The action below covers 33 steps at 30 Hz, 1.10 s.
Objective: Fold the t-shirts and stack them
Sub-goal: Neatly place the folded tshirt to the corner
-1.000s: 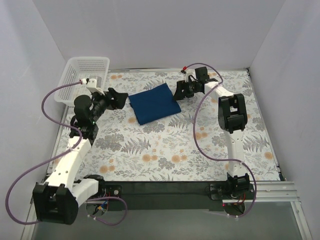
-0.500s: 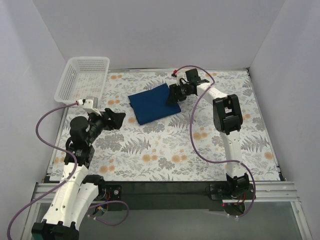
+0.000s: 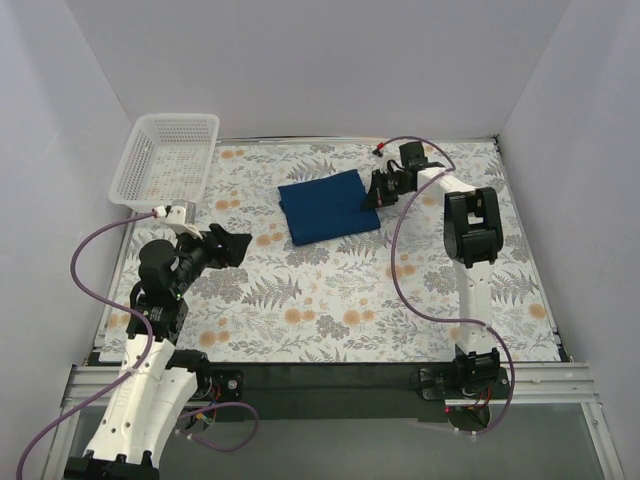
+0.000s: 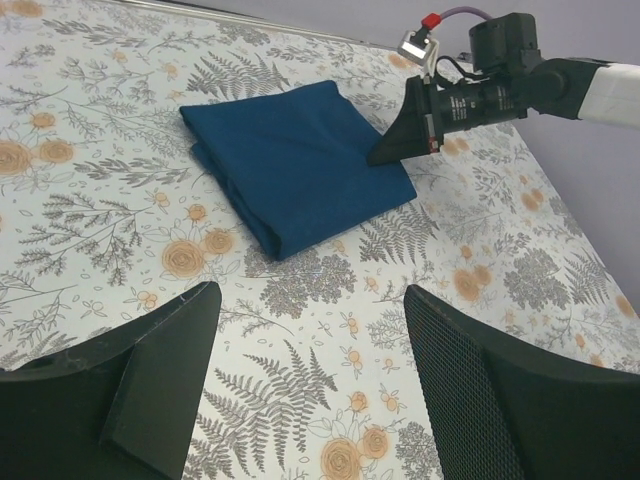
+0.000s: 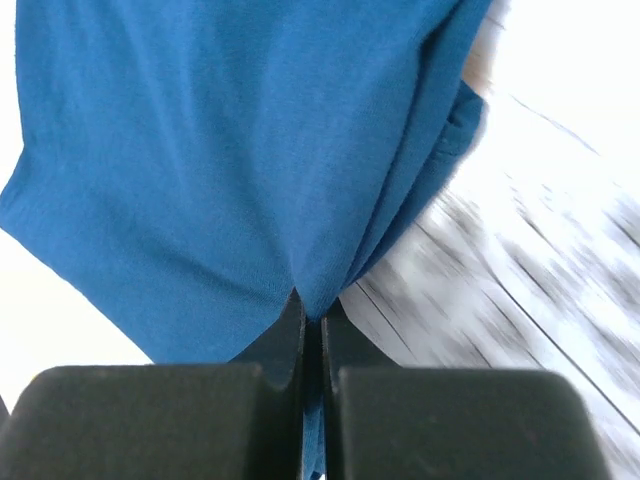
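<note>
One navy blue t-shirt [image 3: 328,205] lies folded into a flat rectangle on the floral tablecloth, back centre. My right gripper [image 3: 368,197] is at its right edge, low on the table, shut on a pinch of the cloth. The right wrist view shows the t-shirt [image 5: 200,150] drawn into the closed right gripper [image 5: 312,310]. My left gripper [image 3: 235,247] hovers open and empty to the left, well short of the shirt. The left wrist view has the t-shirt [image 4: 295,165] ahead, the right gripper [image 4: 385,152] at its corner, and the left gripper [image 4: 310,310] wide apart.
A white mesh basket [image 3: 175,120] stands at the back left corner, tilted against the wall. White walls close in the table on three sides. Purple cables loop beside both arms. The floral tablecloth [image 3: 330,290] stretches between the arms.
The right gripper has shut on the shirt's right edge and dragged the shirt a little to the right. The left arm has pulled back toward the near left, still open.
</note>
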Each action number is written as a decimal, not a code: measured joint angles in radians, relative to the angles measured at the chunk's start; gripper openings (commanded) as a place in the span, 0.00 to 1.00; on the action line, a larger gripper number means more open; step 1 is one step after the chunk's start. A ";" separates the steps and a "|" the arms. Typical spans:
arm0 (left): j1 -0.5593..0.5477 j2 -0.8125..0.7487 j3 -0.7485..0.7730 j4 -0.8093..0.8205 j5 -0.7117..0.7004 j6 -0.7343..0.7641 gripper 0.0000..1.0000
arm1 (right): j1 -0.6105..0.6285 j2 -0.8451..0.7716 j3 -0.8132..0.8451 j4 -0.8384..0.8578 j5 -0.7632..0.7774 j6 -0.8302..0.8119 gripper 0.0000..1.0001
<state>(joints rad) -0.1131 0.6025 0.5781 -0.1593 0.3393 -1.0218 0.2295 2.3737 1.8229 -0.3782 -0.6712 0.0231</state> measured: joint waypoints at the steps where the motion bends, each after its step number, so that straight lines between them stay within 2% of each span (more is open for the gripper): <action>1: 0.000 -0.001 -0.004 -0.002 0.004 -0.002 0.68 | -0.018 -0.017 -0.024 0.002 0.005 -0.009 0.01; 7: 0.000 -0.005 -0.032 0.005 0.030 -0.022 0.68 | -0.189 -0.110 -0.146 -0.019 0.053 -0.083 0.01; 12: 0.000 -0.015 -0.060 0.015 0.056 -0.039 0.68 | -0.375 -0.133 -0.162 -0.035 0.106 -0.146 0.01; 17: 0.000 -0.017 -0.074 0.025 0.080 -0.045 0.68 | -0.502 -0.124 -0.074 -0.102 0.217 -0.232 0.01; 23: 0.000 -0.017 -0.080 0.027 0.101 -0.047 0.68 | -0.528 -0.064 0.098 -0.146 0.363 -0.340 0.01; 25: 0.000 -0.016 -0.080 0.032 0.109 -0.048 0.68 | -0.526 -0.045 0.135 -0.159 0.397 -0.359 0.17; 26: 0.000 -0.014 -0.080 0.033 0.113 -0.048 0.68 | -0.524 -0.037 0.149 -0.164 0.412 -0.366 0.29; 27: 0.000 -0.011 -0.080 0.033 0.116 -0.048 0.68 | -0.522 -0.033 0.156 -0.167 0.425 -0.371 0.35; 32: 0.000 0.002 -0.080 0.033 0.122 -0.047 0.68 | -0.516 -0.031 0.159 -0.173 0.484 -0.405 0.52; 33: 0.000 0.003 -0.080 0.033 0.122 -0.044 0.68 | -0.516 -0.032 0.159 -0.173 0.500 -0.414 0.53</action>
<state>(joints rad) -0.1131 0.6052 0.4980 -0.1265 0.4614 -1.0660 -0.2867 2.3421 1.9823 -0.5514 -0.1715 -0.3904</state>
